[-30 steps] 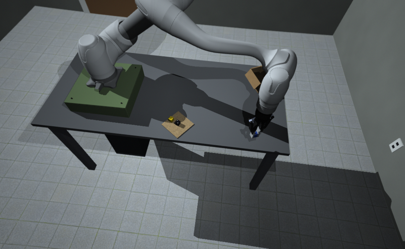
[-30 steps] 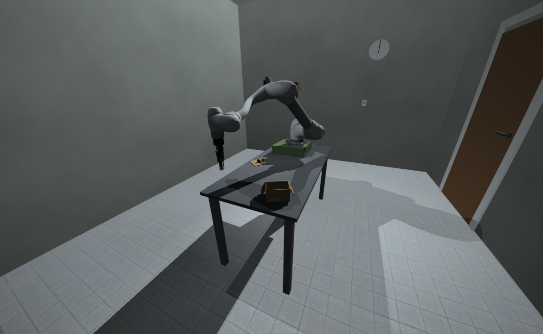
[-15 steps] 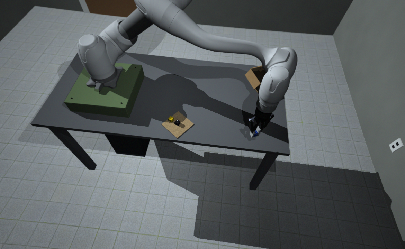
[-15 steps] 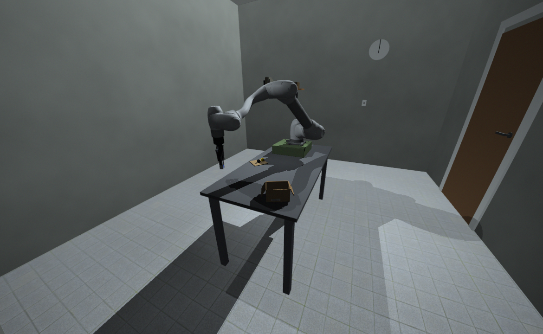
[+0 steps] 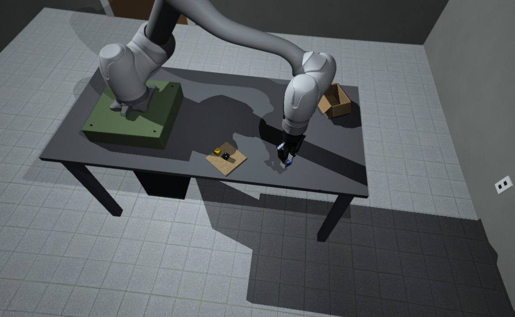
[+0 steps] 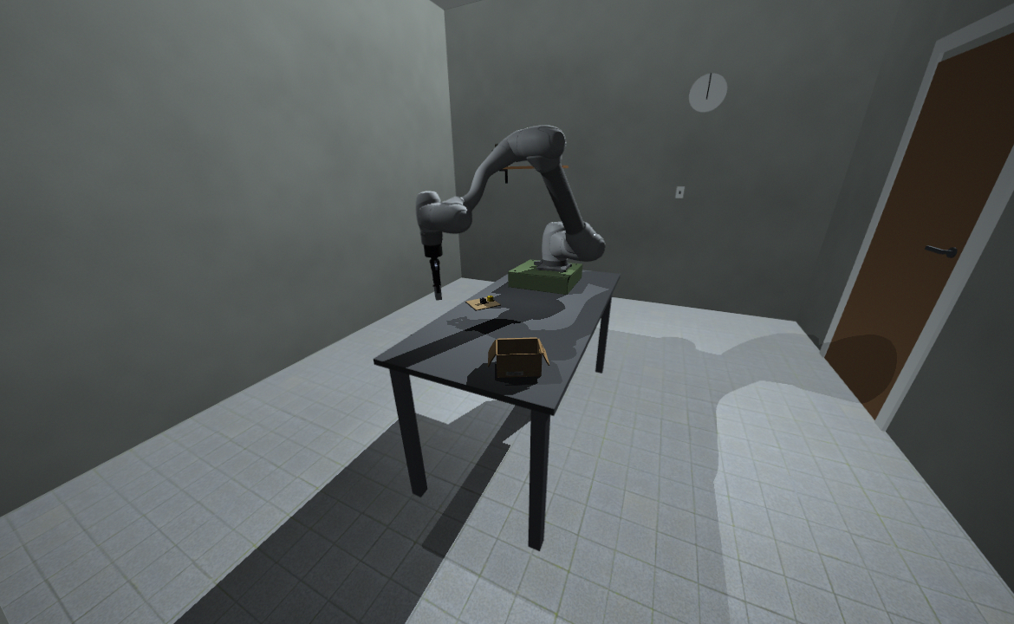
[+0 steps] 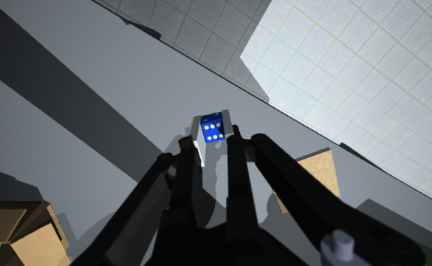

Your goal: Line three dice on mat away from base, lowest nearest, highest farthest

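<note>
We count three dice: one blue die (image 5: 288, 162) (image 7: 213, 129) gripped between the two nearly closed fingers of our one claw (image 5: 285, 161) (image 6: 438, 296) (image 7: 213, 123) above the table (image 5: 330, 173) (image 6: 448, 341) (image 7: 134, 74), and one yellow die (image 5: 217, 151) (image 6: 490, 297) and one black die (image 5: 225, 156) (image 6: 483, 300) on one mat (image 5: 226, 168) (image 6: 482, 307) (image 7: 320, 171).

on the mat (image 5: 226, 168) (image 6: 483, 307) (image 7: 320, 170) there are 2 dice (image 5: 225, 156) (image 6: 484, 300); the mat lies on the table (image 5: 322, 173) (image 6: 448, 341) (image 7: 120, 81), before the base block (image 5: 133, 128) (image 6: 539, 281).
</note>
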Motion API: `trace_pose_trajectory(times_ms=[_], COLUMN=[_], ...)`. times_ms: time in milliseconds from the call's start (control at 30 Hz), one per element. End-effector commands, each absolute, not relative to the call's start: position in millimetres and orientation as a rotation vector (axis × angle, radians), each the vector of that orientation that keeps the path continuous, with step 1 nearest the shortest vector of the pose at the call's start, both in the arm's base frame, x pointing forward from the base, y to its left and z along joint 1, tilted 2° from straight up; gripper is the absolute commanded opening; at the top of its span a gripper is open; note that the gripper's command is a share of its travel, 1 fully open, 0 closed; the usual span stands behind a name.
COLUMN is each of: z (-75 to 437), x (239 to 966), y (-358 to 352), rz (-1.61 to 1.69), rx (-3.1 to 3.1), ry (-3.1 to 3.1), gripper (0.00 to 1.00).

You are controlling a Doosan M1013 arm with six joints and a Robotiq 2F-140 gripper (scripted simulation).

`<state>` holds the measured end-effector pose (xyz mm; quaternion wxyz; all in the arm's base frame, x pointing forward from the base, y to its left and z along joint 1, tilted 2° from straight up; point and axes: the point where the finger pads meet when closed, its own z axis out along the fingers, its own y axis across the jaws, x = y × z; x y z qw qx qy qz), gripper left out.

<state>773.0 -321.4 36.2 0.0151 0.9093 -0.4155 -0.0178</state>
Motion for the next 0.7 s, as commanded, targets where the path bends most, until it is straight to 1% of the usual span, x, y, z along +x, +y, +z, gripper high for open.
trace_pose_trajectory(times_ms=[0, 67, 100, 133, 167, 200, 233, 267, 300, 400, 500, 667], z=[41, 42, 41, 41, 40, 40, 39, 39, 37, 37, 34, 33], x=[705, 698, 663, 663, 631, 631, 602, 602, 579, 579, 541, 538], y=[-310, -309, -301, -301, -293, -293, -285, -285, -278, -278, -266, -265], rz=[-0.036, -0.036, -0.037, -0.037, -0.038, -0.038, -0.039, -0.039, -0.039, -0.039, -0.040, -0.040], rx=[2.917, 2.917, 2.949, 2.949, 2.976, 2.976, 2.998, 2.998, 3.015, 3.015, 3.039, 3.041], ry=[-1.104, -1.104, -1.017, -1.017, -0.937, -0.937, -0.868, -0.868, -0.811, -0.811, -0.720, -0.712], gripper=[0.21, 0.21, 0.21, 0.21, 0.21, 0.21, 0.21, 0.21, 0.21, 0.21, 0.21, 0.21])
